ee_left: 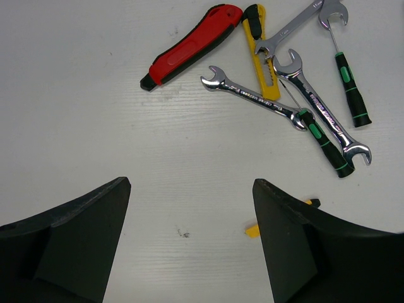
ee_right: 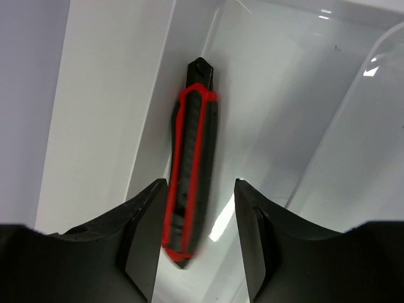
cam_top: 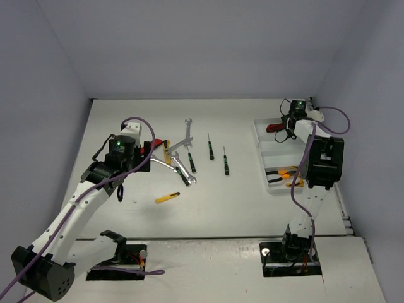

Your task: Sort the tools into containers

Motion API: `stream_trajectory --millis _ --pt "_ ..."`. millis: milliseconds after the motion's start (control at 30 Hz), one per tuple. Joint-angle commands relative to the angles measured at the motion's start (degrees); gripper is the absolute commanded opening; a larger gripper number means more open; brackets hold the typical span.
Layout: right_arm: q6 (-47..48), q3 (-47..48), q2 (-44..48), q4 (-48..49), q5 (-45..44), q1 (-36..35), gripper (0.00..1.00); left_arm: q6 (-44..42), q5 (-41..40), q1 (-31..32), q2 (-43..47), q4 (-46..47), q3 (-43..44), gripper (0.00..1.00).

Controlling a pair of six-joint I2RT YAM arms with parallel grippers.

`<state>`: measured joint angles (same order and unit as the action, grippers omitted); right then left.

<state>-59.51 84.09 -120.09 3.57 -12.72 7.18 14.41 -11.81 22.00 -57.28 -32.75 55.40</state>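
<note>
My right gripper [ee_right: 201,184] hovers open over the far compartment of the white tray [ee_right: 113,95]. A red-and-black cutter [ee_right: 191,158] lies lengthwise between its fingers, close to the left one with a gap on the right, its near end blurred. From above, that gripper [cam_top: 284,129] sits at the tray's far end [cam_top: 260,146]. My left gripper [ee_left: 192,189] is open over bare table. Ahead of it lie a red cutter [ee_left: 192,45], a yellow cutter [ee_left: 262,53], four silver wrenches [ee_left: 252,98] and two green-and-black screwdrivers [ee_left: 350,88].
Orange-handled pliers [cam_top: 281,175] lie in a near tray compartment. Another yellow cutter [cam_top: 167,197] rests on the table nearer the arm bases. Two more screwdrivers [cam_top: 211,146] lie mid-table. Grey walls close in the table at left, right and back.
</note>
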Motion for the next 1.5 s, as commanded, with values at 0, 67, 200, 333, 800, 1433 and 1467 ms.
stream_trajectory --millis 0,67,200,333,800,1433,1467 --pt "3.5 1.5 5.2 2.3 -3.4 -0.1 0.46 0.7 0.1 -0.4 0.2 1.6 1.6 0.75" --pt "6.7 0.8 7.5 2.3 -3.3 -0.4 0.49 0.7 0.0 -0.4 0.4 1.6 1.6 0.75" --pt "13.8 0.5 12.2 2.3 -2.5 -2.8 0.53 0.7 -0.3 -0.5 0.8 1.5 1.5 0.75" --pt "27.2 0.2 16.9 2.3 -0.8 -9.3 0.55 0.7 -0.6 -0.5 1.1 1.4 1.5 0.75" --pt "50.5 -4.7 18.3 2.1 18.2 -39.8 0.51 0.5 -2.6 -0.6 2.7 1.2 1.3 0.75" --pt "72.2 -5.7 5.9 -7.5 30.7 -62.5 0.59 0.9 -12.2 -2.7 18.9 7.7 -3.9 0.75" --pt "72.9 -5.1 5.3 -8.2 30.4 -63.0 0.59 0.8 -12.2 -2.8 19.2 8.1 -4.1 0.75"
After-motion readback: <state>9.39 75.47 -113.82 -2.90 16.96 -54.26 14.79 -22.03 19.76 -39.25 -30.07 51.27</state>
